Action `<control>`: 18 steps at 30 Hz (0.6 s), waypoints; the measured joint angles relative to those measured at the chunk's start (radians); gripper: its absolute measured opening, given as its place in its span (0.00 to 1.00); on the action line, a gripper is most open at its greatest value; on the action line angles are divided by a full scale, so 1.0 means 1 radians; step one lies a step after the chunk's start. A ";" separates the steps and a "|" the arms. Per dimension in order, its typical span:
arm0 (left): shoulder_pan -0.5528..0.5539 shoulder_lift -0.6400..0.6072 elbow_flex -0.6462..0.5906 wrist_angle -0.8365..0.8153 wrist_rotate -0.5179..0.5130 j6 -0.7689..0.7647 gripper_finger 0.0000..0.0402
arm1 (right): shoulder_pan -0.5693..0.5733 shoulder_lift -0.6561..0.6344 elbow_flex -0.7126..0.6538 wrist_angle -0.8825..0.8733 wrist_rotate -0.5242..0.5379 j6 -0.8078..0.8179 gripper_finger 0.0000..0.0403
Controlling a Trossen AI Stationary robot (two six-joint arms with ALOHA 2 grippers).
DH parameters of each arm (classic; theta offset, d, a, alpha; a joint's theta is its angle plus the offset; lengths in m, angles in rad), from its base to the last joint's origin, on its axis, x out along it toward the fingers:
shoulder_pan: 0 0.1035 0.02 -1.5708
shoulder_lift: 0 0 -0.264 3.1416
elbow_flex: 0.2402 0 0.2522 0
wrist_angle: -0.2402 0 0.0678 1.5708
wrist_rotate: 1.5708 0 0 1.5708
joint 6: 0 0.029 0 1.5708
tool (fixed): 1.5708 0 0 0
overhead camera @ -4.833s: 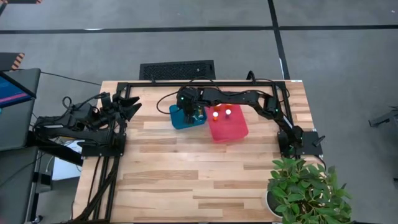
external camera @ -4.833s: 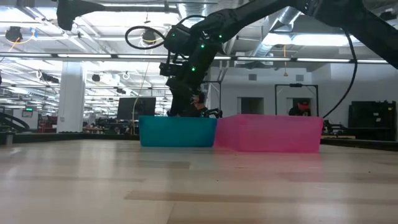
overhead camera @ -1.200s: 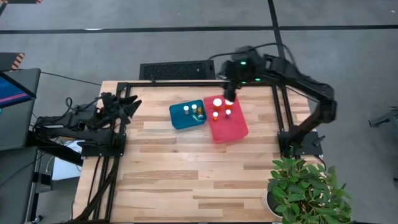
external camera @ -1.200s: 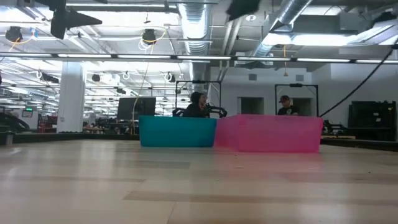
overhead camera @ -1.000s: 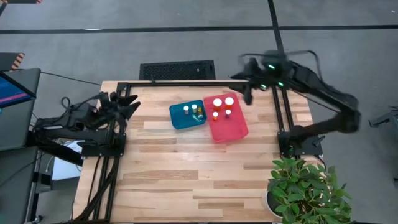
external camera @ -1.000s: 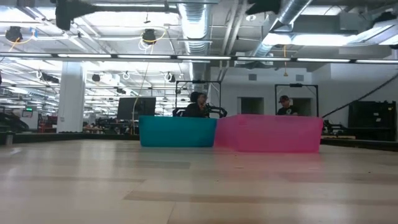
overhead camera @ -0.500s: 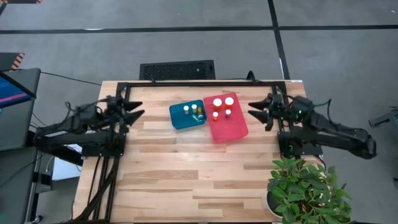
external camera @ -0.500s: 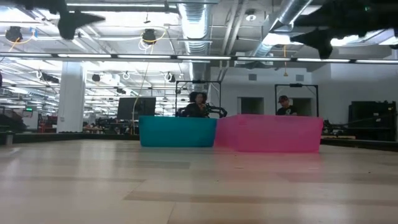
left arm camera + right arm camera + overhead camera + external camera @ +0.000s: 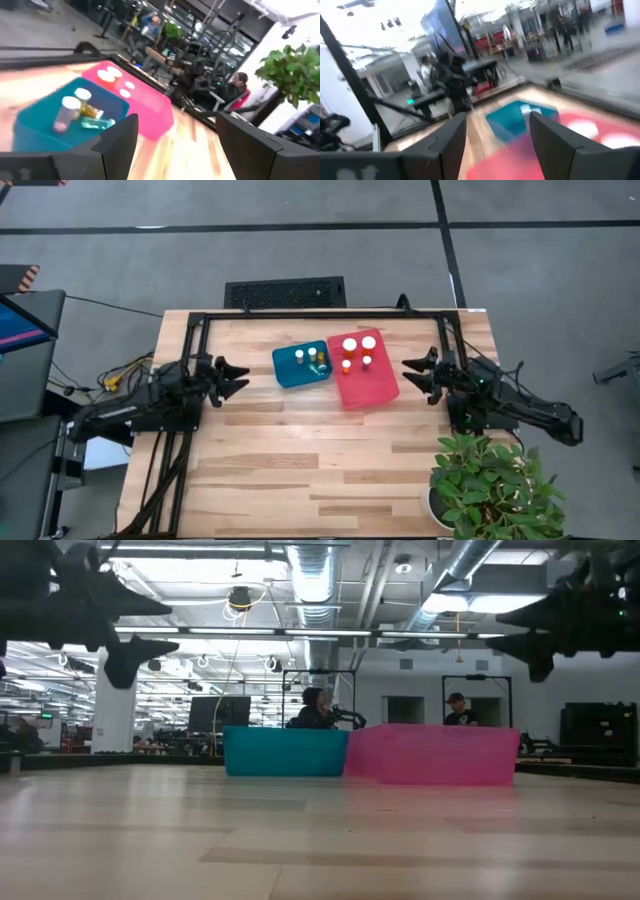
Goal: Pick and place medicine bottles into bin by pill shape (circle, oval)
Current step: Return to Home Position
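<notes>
Right now the medicine bottles (image 9: 312, 354) are sitting in two touching bins near the middle of the table's (image 9: 300, 470) far edge, some in the blue bin (image 9: 285, 373), others in the pink bin (image 9: 375, 388). The left arm (image 9: 150, 401) is hovering at the left edge and the right arm (image 9: 520, 406) at the right edge, both with jaws spread wide and gripping nothing.

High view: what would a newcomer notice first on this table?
Two small bins stand side by side toward the far edge of the table: a blue bin with a few white-capped medicine bottles in it, and a pink bin with four more. The left gripper and the right gripper hang open on either side, both pointing toward the bins and holding nothing.
</notes>
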 joint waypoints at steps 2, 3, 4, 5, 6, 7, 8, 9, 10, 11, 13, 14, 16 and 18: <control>0.018 0.011 -0.020 0.030 0.031 -0.011 0.65 | -0.006 -0.026 -0.002 -0.064 0.006 0.014 0.56; 0.026 0.015 -0.019 0.030 0.030 0.007 0.65 | -0.005 -0.024 -0.002 -0.087 0.009 0.016 0.56; 0.034 0.016 -0.019 0.046 0.032 0.025 0.65 | -0.005 -0.022 -0.002 -0.087 0.015 0.012 0.56; 0.042 0.013 -0.019 0.055 0.034 0.044 0.65 | -0.005 -0.019 -0.002 -0.082 0.015 0.000 0.56; 0.051 0.009 -0.019 0.054 0.036 0.061 0.65 | -0.005 -0.017 -0.002 -0.084 0.016 -0.009 0.56; 0.059 0.007 -0.020 0.053 0.036 0.079 0.65 | -0.005 -0.015 -0.002 -0.092 0.021 -0.019 0.56; 0.065 0.002 -0.020 0.042 0.037 0.092 0.65 | -0.005 -0.015 -0.002 -0.101 0.030 -0.027 0.56; 0.070 0.001 -0.020 0.030 0.039 0.101 0.65 | -0.005 -0.015 -0.002 -0.105 0.036 -0.034 0.56; 0.073 0.004 -0.020 0.032 0.039 0.110 0.65 | -0.005 -0.015 -0.002 -0.115 0.046 -0.037 0.56; 0.075 0.005 -0.020 0.032 0.039 0.117 0.65 | -0.005 -0.013 -0.002 -0.121 0.055 -0.037 0.56; 0.075 0.005 -0.020 0.029 0.010 0.121 0.65 | -0.005 0.001 -0.002 -0.126 0.073 -0.051 0.56; 0.075 0.005 -0.020 0.025 -0.011 0.123 0.65 | -0.005 0.005 -0.002 -0.128 0.076 -0.058 0.56; 0.075 0.005 -0.020 0.016 -0.053 0.130 0.65 | -0.005 0.014 -0.002 -0.130 0.078 -0.060 0.56; 0.075 0.005 -0.020 0.010 -0.089 0.133 0.65 | -0.005 0.025 -0.002 -0.131 0.078 -0.060 0.56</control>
